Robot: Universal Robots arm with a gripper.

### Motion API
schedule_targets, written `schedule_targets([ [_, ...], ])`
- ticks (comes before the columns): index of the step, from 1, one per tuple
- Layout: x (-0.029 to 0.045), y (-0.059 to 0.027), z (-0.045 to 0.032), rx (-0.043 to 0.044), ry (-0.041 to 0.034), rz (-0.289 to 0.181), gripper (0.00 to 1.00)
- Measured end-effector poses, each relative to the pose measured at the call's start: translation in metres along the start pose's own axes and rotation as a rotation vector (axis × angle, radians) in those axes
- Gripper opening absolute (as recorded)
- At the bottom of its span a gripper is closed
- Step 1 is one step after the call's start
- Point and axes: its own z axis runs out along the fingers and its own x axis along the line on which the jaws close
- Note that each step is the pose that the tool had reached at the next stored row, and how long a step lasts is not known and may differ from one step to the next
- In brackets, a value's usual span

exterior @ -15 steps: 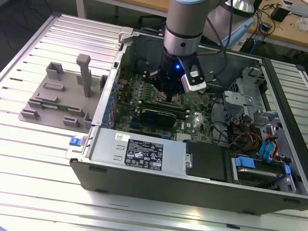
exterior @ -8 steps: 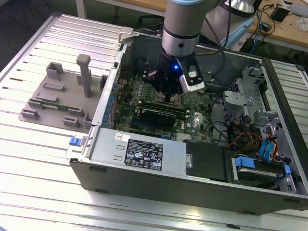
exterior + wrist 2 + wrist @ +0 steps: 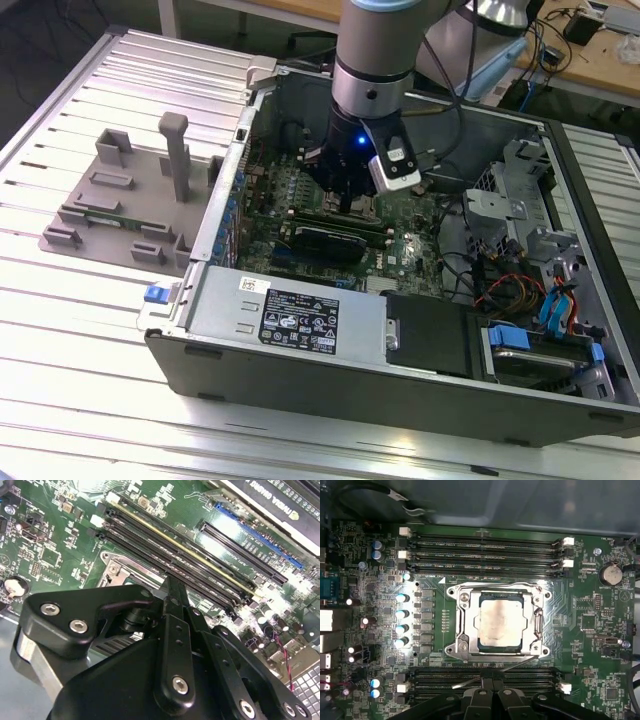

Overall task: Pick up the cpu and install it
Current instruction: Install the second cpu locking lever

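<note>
**CPU seated in the socket, gripper just above the board**

I have the arm reaching down into the open dark grey computer case (image 3: 300, 370) that lies on its side on the ribbed aluminium tabletop (image 3: 80, 400). In the exterior view the black gripper (image 3: 347, 205) hangs over the middle of the green motherboard (image 3: 410, 250), close to its surface.

In the first wrist view I see the cpu (image 3: 499, 622), a small flat square chip with a silvery-white metal top and a thin greenish edge, lying flat inside the metal socket frame (image 3: 457, 625) at the centre of the board. It sits square to the frame, which surrounds it on all sides. The top plate looks smudged with a dull patch. Black memory slots (image 3: 485, 545) run in rows on the far side of the socket, and another set lies on the near side, just under the gripper (image 3: 493, 686).

In both wrist views the two black fingers (image 3: 172, 600) are pressed together with nothing between them. Their tips are beside the socket, over the nearer memory slots, and apart from the cpu.

To the exterior view's left of the case, a grey plastic fixture tray (image 3: 120, 205) with upright posts rests on the tabletop. Inside the case, toward the exterior view's right, are bundled cables and blue drive brackets (image 3: 555, 310).
</note>
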Motion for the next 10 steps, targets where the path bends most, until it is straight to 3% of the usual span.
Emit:
schedule_targets([
  [10, 0.0073, 0.0002, 0.0055, -0.0017, 0.0, 0.0, 0.11],
])
